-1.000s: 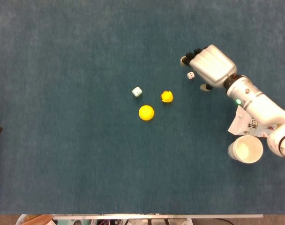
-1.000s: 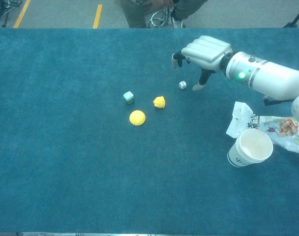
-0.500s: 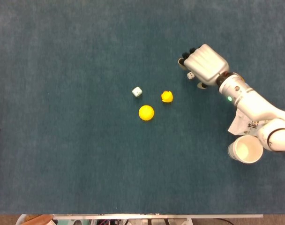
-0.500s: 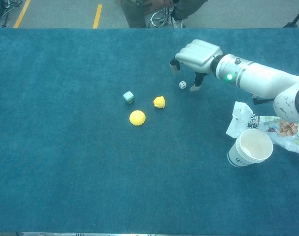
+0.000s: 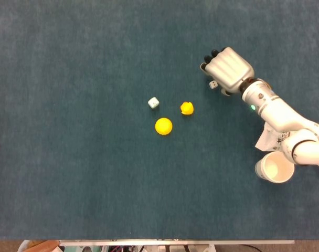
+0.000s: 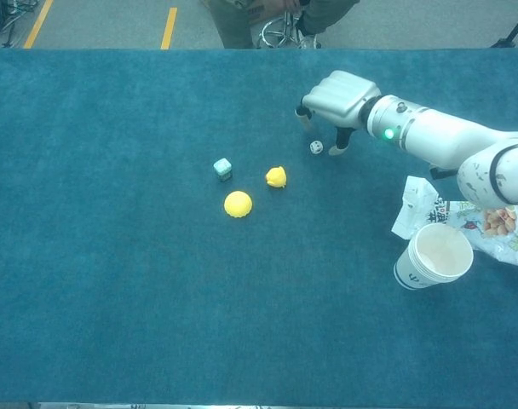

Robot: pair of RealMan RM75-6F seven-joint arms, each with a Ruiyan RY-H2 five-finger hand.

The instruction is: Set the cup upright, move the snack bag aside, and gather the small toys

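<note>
We have our right hand (image 6: 337, 99) arched over the white die (image 6: 316, 147), fingers on its far side and thumb on its near side, all curled downward. In the chest view the die sits on the table (image 6: 114, 281) in the gap between them, apparently not yet touched, so we read the hand as spread apart and holding nothing. Of our left hand only a dark fingertip shows, at the left edge of the head view.

The die looks tiny, hard and very light. We judge it will skid or tumble on the blue cloth if a fingertip nudges it off centre, so we want thumb and 1 finger meeting on 2 opposite flat faces, low down, closing gently. A rigid cube should not crush, but it could easily pop out of a pinch.

The other toys lie well apart from it toward the table's middle: a pale green cube (image 6: 223, 168), a small yellow duck-like figure (image 6: 276, 176) and a yellow ball (image 6: 238, 204). We expect the ball to roll at a touch, so cupping it from above seems safer than pinching. The figure looks lumpy enough to take by its sides.

The paper cup (image 6: 433, 257) already stands upright near the right edge, touching the snack bag (image 6: 489, 226) behind it. The cup looks thin-walled and would dent under a squeeze; the bag looks crinkly and limp, best taken at a corner.
</note>
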